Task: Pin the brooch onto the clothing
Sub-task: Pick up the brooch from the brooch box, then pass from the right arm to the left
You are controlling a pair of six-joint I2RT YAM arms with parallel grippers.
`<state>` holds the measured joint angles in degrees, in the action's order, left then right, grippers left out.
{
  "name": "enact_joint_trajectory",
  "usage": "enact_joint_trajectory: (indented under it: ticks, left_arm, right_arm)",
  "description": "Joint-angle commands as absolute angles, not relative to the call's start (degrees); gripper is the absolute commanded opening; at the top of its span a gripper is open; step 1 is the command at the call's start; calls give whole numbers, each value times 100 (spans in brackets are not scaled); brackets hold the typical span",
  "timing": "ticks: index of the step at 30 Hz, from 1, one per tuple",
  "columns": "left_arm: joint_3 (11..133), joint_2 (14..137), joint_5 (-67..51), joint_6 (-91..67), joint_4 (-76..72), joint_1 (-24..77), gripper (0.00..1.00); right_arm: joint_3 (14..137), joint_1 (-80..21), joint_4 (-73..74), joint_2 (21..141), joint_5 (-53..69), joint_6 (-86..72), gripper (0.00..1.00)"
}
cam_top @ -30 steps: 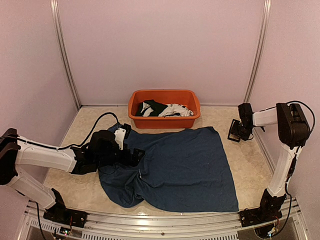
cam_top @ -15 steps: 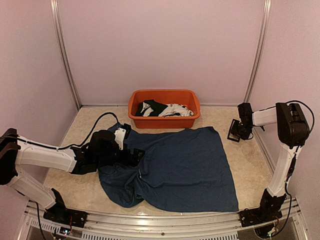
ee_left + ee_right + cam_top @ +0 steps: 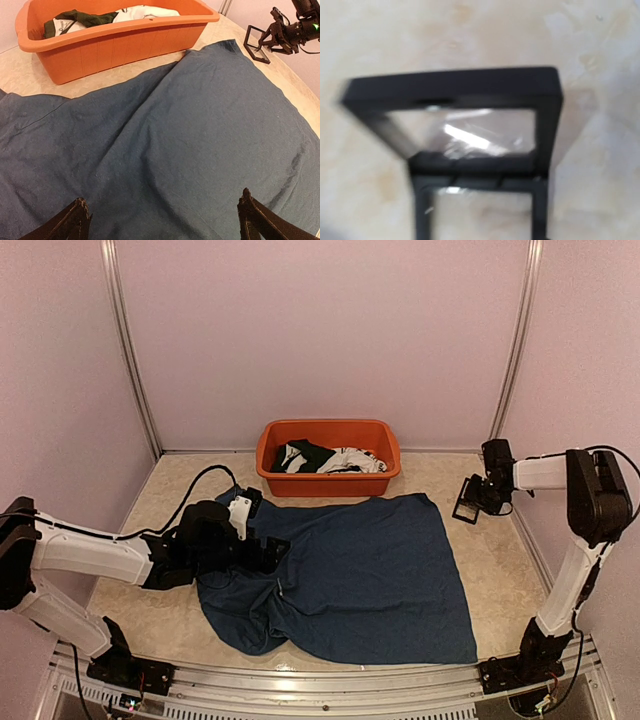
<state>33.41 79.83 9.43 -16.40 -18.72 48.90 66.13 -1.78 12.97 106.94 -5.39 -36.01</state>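
Observation:
The clothing, a large navy-blue T-shirt [image 3: 370,570], lies spread flat on the table. My left gripper [image 3: 275,552] hovers low over its left part, fingers wide open with only fabric [image 3: 175,125] between them [image 3: 162,200]. At the far right my right gripper [image 3: 488,492] is shut on a black hinged display case [image 3: 466,502] with clear film, tilted up off the table. The right wrist view shows that case [image 3: 455,82] close and blurred, with none of my fingers showing. I cannot make out the brooch; only a bright glint shows in the film.
An orange tub [image 3: 330,480] holding black and white garments stands at the back, touching the T-shirt's far edge. Pink walls with metal posts close in three sides. The left arm's cable loops over the table beside the tub.
The right gripper has narrowed on the case and risen slightly with it. The left arm and the T-shirt have not moved.

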Motion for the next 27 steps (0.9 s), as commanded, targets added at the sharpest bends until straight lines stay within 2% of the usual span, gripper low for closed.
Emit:
enact_joint_trajectory:
  ticks: [1, 5, 10, 20, 27]
  left_arm:
    - [3205, 7810, 923, -1635, -1987, 4860, 99]
    - [3106, 7716, 859, -1618, -2138, 4868, 99]
    - [2905, 7537, 419, -1555, -2531, 4865, 99]
    - [1912, 7285, -2467, -495, -4935, 4865, 99]
    - [1988, 7421, -3424, 543, -5218, 4633, 99]
  right_arm:
    - [6364, -169, 1417, 9981, -46, -3437, 41]
    - [6153, -335, 1536, 9484, 362, -3228, 41]
    - [5766, -963, 1194, 9036, 1709, -3048, 41]
    - [5537, -3026, 102, 8723, 3255, -3595, 40]
    - [5596, -3927, 47, 8430, 3990, -3767, 40]
